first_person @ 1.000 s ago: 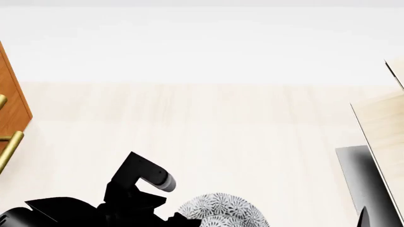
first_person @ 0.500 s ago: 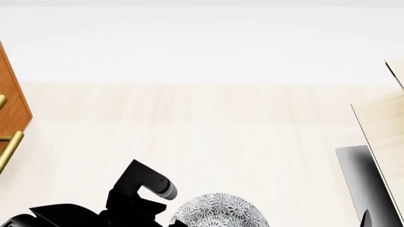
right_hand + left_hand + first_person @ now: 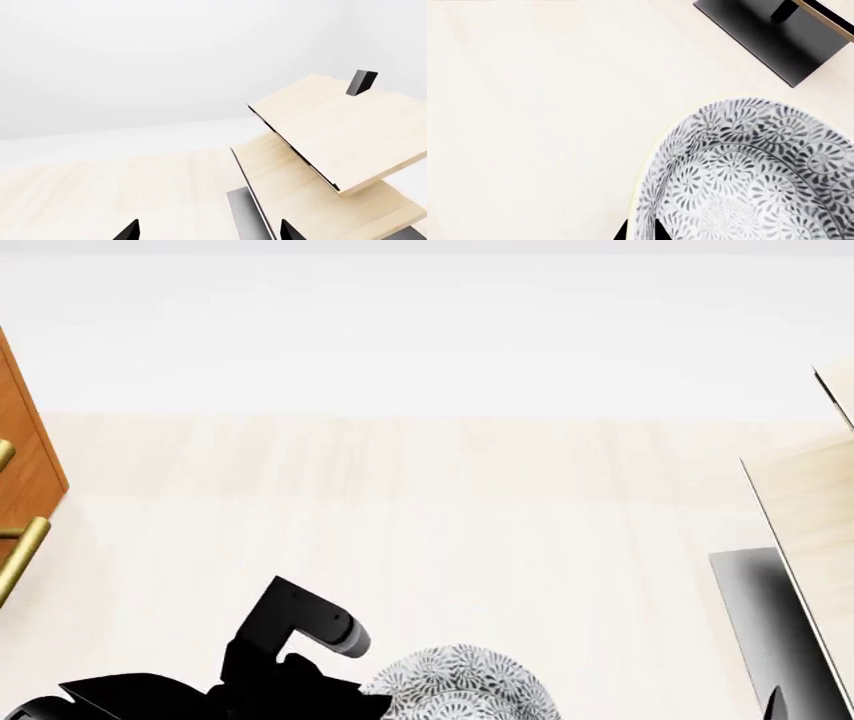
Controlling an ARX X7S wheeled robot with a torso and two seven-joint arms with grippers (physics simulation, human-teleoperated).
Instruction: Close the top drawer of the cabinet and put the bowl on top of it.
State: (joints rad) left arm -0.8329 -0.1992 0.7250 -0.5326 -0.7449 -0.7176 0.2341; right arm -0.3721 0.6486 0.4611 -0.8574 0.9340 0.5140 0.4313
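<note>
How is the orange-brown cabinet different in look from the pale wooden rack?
The cabinet is dark orange-brown, at the head view's left edge; the rack is pale light wood, at its right edge. The cabinet carries brass bar handles; the rack shows none and has a black base. Both are wooden and partly cut off.

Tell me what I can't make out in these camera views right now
- The top drawer: the cabinet is cut by the head view's left edge, so open or closed cannot be told.
- The bowl: its near part is cut off in both head and left wrist views.
- Left tool: only the fingertips show at the picture's edge, astride the bowl's rim; contact unclear.
- Right tool: only two tips show, apart, holding nothing.
- Pale rack: its contents are hidden by its boards.
</note>
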